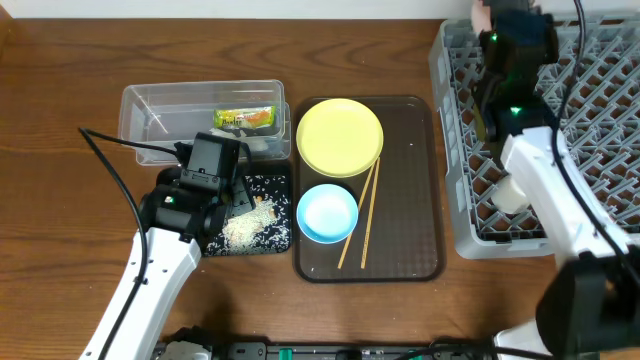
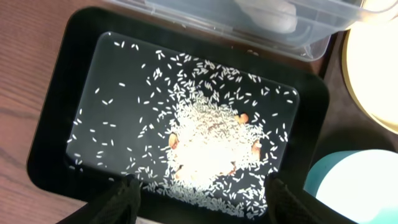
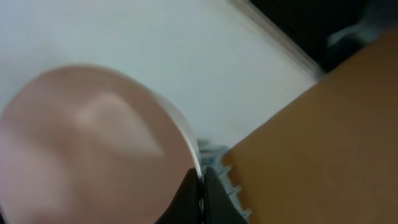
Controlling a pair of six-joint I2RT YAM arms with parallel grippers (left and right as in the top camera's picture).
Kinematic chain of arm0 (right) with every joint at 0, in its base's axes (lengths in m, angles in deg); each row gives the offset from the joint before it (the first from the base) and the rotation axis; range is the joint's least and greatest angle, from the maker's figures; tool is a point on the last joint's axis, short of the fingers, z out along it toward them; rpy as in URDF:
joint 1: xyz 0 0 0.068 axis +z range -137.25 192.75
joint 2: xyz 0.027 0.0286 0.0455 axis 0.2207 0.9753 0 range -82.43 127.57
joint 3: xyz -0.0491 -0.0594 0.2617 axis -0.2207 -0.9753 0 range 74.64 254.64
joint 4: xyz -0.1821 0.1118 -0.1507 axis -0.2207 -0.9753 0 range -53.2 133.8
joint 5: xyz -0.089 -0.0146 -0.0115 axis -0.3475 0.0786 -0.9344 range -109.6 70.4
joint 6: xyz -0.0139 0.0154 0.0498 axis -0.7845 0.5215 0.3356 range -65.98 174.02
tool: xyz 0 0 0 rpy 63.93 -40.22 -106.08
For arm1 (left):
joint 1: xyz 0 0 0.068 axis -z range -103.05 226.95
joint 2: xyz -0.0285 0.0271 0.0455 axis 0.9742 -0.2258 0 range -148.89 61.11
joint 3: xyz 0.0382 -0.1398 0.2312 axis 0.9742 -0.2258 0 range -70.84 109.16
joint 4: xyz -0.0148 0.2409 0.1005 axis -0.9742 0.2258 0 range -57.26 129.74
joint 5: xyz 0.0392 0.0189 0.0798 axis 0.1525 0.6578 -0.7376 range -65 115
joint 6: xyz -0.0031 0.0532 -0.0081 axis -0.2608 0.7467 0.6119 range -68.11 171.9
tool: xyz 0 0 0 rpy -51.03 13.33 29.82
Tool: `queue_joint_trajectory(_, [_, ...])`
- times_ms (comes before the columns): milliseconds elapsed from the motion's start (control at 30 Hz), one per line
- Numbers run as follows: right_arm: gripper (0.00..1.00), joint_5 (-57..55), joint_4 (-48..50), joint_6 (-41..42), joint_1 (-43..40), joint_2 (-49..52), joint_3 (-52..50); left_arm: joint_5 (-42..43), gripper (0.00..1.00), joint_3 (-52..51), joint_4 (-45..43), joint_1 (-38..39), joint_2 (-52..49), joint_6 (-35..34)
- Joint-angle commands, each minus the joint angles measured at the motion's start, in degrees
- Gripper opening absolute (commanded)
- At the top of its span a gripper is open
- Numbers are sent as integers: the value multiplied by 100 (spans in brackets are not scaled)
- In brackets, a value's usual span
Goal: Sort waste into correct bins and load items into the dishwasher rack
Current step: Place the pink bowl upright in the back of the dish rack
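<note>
My left gripper (image 1: 238, 196) (image 2: 202, 194) is open and empty, just above the black tray (image 1: 278, 243) (image 2: 62, 81), which holds loose rice scraps (image 1: 245, 226) (image 2: 208, 140). The clear tub (image 1: 150, 105) (image 2: 323, 34) holds the snack wrapper (image 1: 245, 119) and crumpled white paper (image 2: 267, 12). My right gripper (image 1: 492, 28) (image 3: 202, 186) is shut on the rim of the pink-white bowl (image 1: 480, 12) (image 3: 81, 143), above the far edge of the grey rack (image 1: 600, 90). A white cup (image 1: 510, 195) lies in the rack. The yellow plate (image 1: 340, 137), blue bowl (image 1: 327, 213) and two chopsticks (image 1: 364, 215) lie on the brown tray (image 1: 410, 200).
The clear tub stands right behind the black tray. The brown tray lies between the black tray and the rack. My right arm (image 1: 550, 190) stretches over the rack's left side. Wood table (image 1: 60, 200) shows to the left.
</note>
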Motion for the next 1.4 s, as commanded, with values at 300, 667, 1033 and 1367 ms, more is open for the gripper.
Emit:
queue_joint_trajectory(300, [1, -280, 1340, -979, -450, 1497, 4, -103, 67, 26, -11, -28, 33, -79])
queue_joint_trajectory(667, [1, -238, 793, -282, -125, 1897, 4, -85, 67, 28, -28, -28, 33, -79])
queue_joint_trajectory(1033, [2, -468, -782, 1353, 160, 1700, 4, -85, 67, 28, -28, -28, 33, -76])
queue_joint_trajectory(1367, [36, 1191, -2802, 2590, 190, 214, 4, -92, 67, 28, -26, -28, 33, -70])
